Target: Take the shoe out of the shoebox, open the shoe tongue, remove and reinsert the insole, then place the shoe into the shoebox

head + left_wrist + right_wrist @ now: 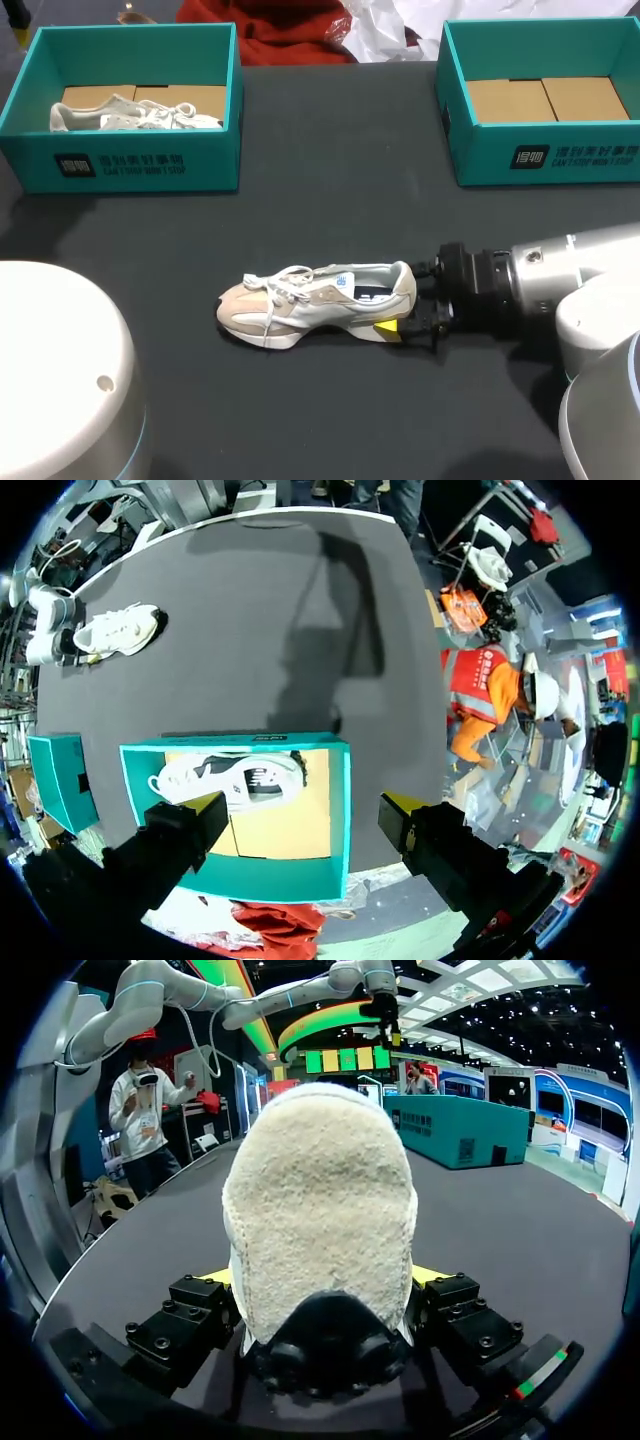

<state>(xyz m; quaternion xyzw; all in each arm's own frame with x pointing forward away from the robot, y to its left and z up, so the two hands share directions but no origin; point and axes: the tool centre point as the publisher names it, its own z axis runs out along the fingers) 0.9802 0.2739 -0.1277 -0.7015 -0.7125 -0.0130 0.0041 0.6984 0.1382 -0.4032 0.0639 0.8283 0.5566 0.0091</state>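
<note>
A beige and white shoe [315, 300] lies on its sole in the middle of the dark table, toe pointing left. My right gripper [405, 300] comes in from the right and is shut on its heel. In the right wrist view the fuzzy heel [320, 1210] fills the gap in the right gripper [322, 1280], with a finger against each side. My left gripper [300, 810] hangs open high above the left teal shoebox [340, 810] with nothing between its fingers. From there the shoe [118, 630] shows far ahead.
The left shoebox [130, 165] at the back left holds a second white shoe [135, 115]. A right teal shoebox [540, 160] at the back right shows only its cardboard floor. My left arm's white body [60, 370] fills the near left corner.
</note>
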